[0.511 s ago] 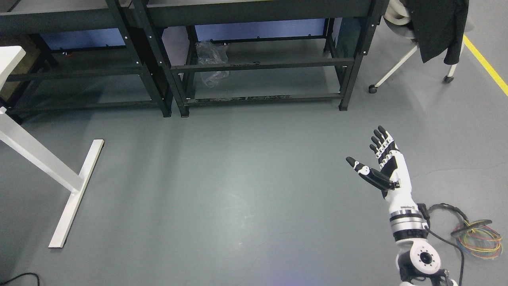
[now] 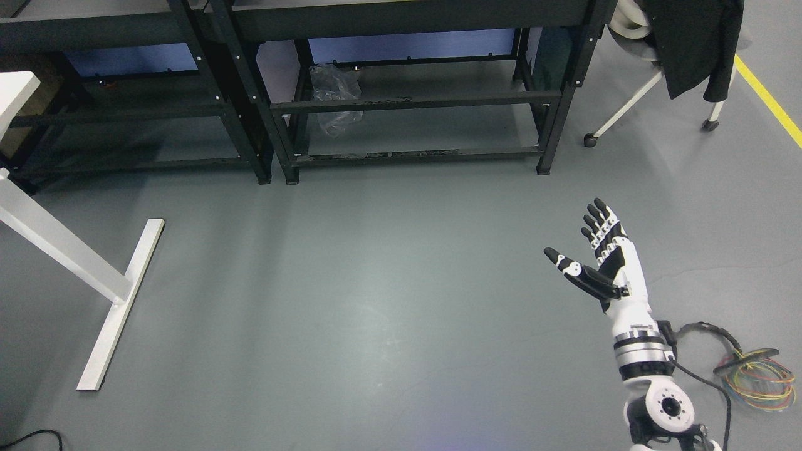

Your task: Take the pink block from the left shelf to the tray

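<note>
Right hand [image 2: 598, 260] released, fingers spread, empty, low over bare floor [image 2: 376, 300] well right and in front of left shelf [image 2: 125, 106]; left arm out of view. No pink block or tray visible anywhere, left shelf's lower tiers looking bare, top surface cut off at frame edge. Best bet: close on left shelf first, lift view to find block before reaching, steer clear of white table leg [image 2: 119, 300] in front of left shelf.
</note>
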